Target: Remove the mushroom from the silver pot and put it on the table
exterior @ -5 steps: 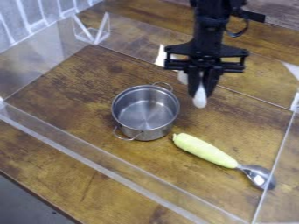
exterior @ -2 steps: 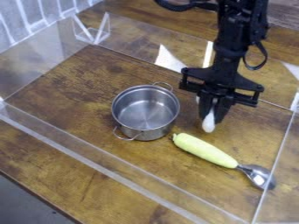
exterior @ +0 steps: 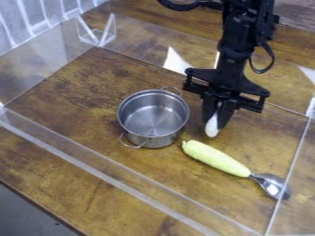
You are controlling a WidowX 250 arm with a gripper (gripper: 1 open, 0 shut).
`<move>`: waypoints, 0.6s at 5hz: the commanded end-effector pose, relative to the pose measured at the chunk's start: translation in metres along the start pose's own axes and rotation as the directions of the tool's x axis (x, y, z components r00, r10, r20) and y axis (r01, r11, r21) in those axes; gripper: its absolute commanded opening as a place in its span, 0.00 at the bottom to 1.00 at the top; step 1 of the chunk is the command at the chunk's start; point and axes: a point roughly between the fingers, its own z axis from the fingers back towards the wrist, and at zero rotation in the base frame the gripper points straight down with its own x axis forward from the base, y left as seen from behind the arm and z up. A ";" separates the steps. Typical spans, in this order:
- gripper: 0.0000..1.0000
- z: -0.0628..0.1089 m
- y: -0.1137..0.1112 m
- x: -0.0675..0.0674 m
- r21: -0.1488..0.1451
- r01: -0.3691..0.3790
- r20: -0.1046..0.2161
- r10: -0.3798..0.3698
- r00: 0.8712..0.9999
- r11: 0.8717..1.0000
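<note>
Although the pot (exterior: 153,116) stood close by, the mushroom (exterior: 212,123) was out of it, at the tips of the claw (exterior: 215,110), on the pot's right as the camera saw it. The claw was closed narrow, and it seemed to have the mushroom pinched between its fingers, with a pale end showing below them. The cap could not be made out, so which end was gripped could not be told for sure.

What the next move turned on was the line from claw to table (exterior: 74,111). The mushroom lay straight under the claw, its long axis running nearly upright, in line with the fingers, with its free end pointing down at the wood. Whether that end touched the table or hung just above it, the single view did not settle.

The corn (exterior: 215,159) lay below the mushroom in the view, slanting away towards the spoon (exterior: 272,186), its near end between the pot and the rest of the wood on that side. A short descent, then a release, looked like the right call, kept to the side away from the corn. Set down upright on so slim an end, the mushroom would probably tip over and might roll against the corn.
</note>
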 end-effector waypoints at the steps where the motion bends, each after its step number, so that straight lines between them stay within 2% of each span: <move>1: 0.00 0.040 0.014 0.015 -0.025 0.014 0.077 -0.012 0.997 1.000; 3: 0.00 0.053 0.014 0.027 -0.018 0.093 0.077 -0.091 0.993 0.996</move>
